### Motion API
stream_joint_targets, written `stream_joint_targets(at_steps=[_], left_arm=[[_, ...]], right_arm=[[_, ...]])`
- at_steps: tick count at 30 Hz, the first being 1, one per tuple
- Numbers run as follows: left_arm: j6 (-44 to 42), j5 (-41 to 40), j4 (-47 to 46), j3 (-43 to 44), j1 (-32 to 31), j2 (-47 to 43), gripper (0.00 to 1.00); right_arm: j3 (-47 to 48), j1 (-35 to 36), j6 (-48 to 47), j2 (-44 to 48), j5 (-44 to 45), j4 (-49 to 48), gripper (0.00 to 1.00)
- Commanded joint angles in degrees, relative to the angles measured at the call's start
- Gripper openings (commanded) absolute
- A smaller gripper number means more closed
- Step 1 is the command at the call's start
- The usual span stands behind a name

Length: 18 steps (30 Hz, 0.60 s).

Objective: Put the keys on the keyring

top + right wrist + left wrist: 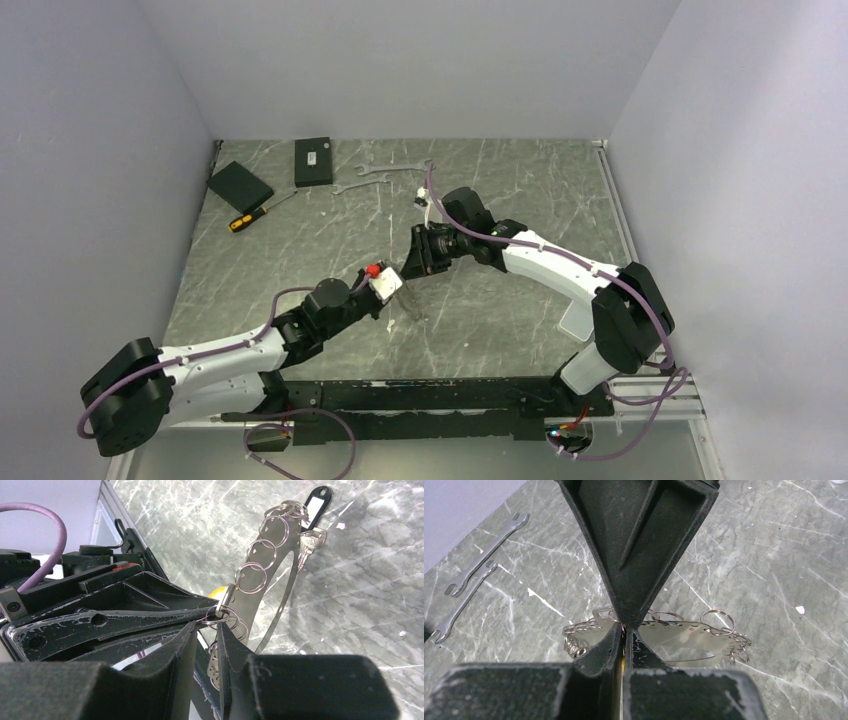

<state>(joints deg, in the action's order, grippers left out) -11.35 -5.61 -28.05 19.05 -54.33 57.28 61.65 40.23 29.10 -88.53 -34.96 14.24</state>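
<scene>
While the left end effector [212, 613] pinches it and the right end effector [206, 637] gapes narrowly, the keyring [282, 550] is a curved silvery band carrying small rings [236, 576].

Robot lab cell — plain white walls [400, 60] boxing marbled table [500, 330] — wrenches [385, 168], screwdriver [250, 217].

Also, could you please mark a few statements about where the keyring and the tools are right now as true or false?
1. The left gripper is shut on the keyring. True.
2. The keyring lies flat on the table. False: it stands on edge, held in the left gripper.
3. Two wrenches lie at the far side of the table. True.
4. The screwdriver lies beside the right arm's base. False: it lies at the far left, next to a black box.
</scene>
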Motion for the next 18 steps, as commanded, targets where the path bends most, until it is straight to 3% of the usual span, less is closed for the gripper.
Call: stream_joint_targets(at_steps=[1, 8, 18], left_arm=[[-0.13, 6.89, -5.65, 1.15, -0.56, -0.90, 0.00], [-2.93, 8.15, 2.87, 3.14, -0.60, -4.59, 0.00], [-3.59, 7.81, 5.68, 2.98, -0.52, -6.56, 0.00]], right_arm=[[1.34, 0.38, -1.77, 0.26, 2.26, -0.90, 0.23], [2.27, 0.29, -3.17, -0.01, 3.38, 0.84, 0.02], [3.07, 0.29, -6.21, 0.89, 3.27, 3.30, 0.00]])
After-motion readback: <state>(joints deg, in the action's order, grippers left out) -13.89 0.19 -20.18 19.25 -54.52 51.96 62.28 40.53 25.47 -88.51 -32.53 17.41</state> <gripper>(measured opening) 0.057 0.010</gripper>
